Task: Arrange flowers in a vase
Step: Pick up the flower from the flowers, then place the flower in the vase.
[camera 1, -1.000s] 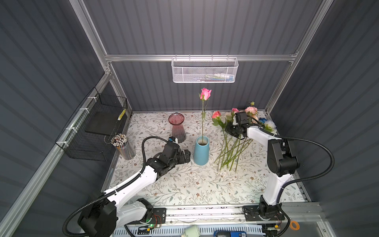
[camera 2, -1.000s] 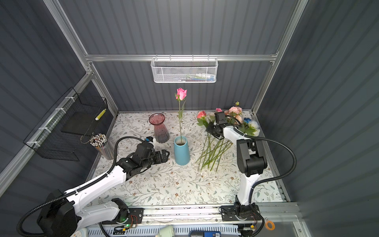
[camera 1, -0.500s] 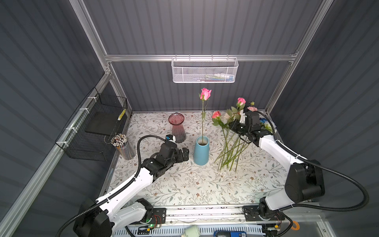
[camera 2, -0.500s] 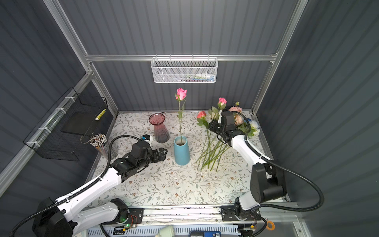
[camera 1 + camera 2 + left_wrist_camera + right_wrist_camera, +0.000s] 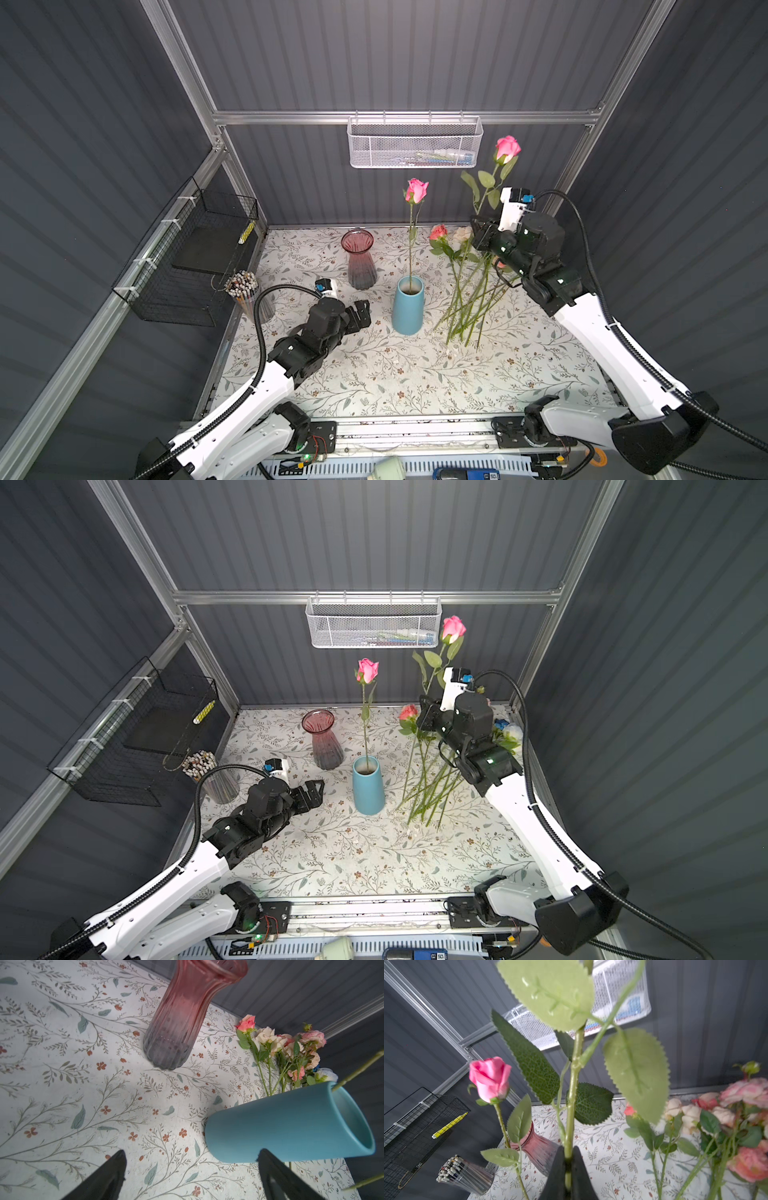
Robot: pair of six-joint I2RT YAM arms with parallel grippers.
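Item 1: blue vase [image 5: 408,307]. Upright near the middle of the flower-patterned desk [image 5: 374,374]. It serves here as the dial's centre, with the back wall at twelve. One pink rose [image 5: 416,190] stands in it, stem near vertical.

Item 2: second pink rose [image 5: 507,148]. Held clear of the desk at about 2 o'clock, bloom uppermost, high against the back wall. The right fingers [image 5: 556,1178] are clamped together on its green stem below the leaves.

Item 3: loose flowers [image 5: 465,291]. A heap lying on the desk at 2 to 3 o'clock. The cut ends fan out toward 4 o'clock. The pink, peach and cream blooms lie toward the back right corner, partly hidden under the right arm.

Item 4: left fingers [image 5: 104,1180]. Spread wide apart, holding nothing, low over the desk at 9 o'clock. They are just beside the blue vase, with a gap between.

Item 5: pink glass vase [image 5: 359,259]. Upright at 11 o'clock, apart from the blue one.

Item 6: fittings. A cup of pencils [image 5: 243,286] at 9 o'clock by the desk's edge. A black wire rack [image 5: 195,257] on the side wall at 10 o'clock. A white mesh basket [image 5: 415,145] on the back wall at 12 o'clock.
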